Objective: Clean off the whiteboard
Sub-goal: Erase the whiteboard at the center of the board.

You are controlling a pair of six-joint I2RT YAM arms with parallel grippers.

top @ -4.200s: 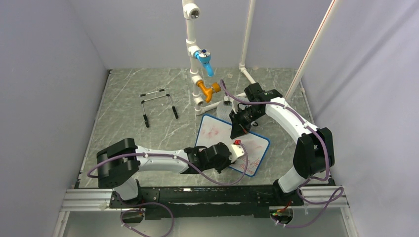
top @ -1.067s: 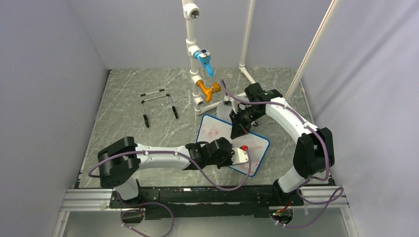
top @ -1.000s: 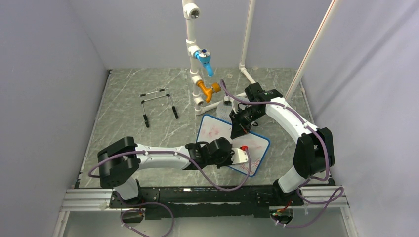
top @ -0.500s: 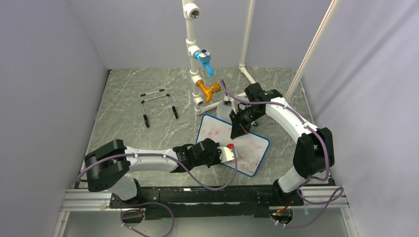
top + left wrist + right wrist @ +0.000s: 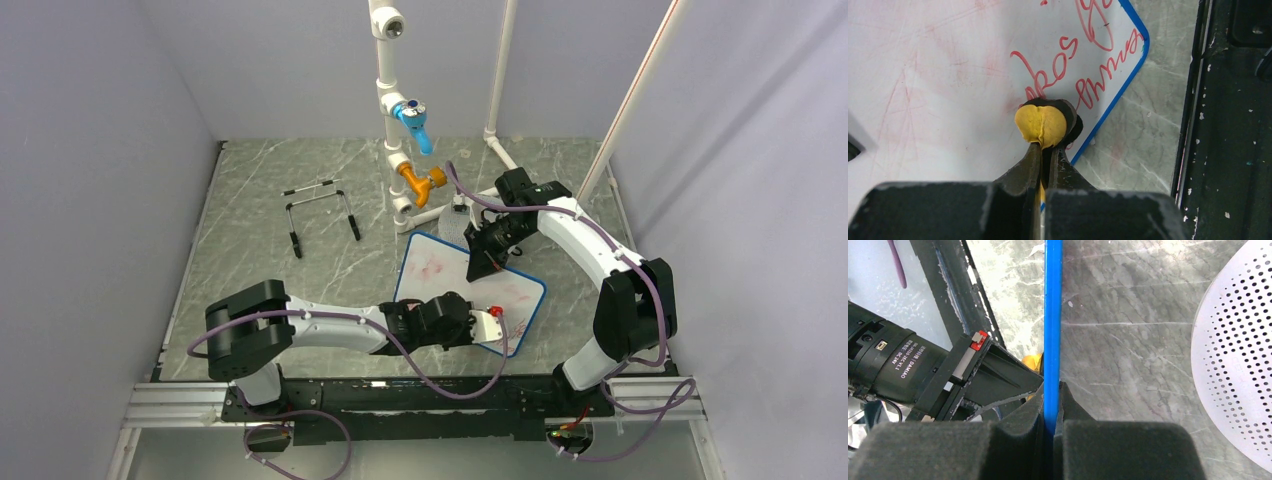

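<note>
Where ink lies: red writing (image 5: 1073, 65) just ahead-right of left gripper (image 5: 1043, 150), clenched on yellow pad (image 5: 1040, 125).
Right gripper (image 5: 1052, 412): clamping whiteboard (image 5: 1053, 315) frame.

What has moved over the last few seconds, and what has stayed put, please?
The left gripper, shut on its yellow pad, pulled back left half a second ago. It then swept right again toward the whiteboard's near right corner, where red writing remains. The right gripper stayed clamped on the whiteboard's far edge, and the whiteboard did not shift.
</note>
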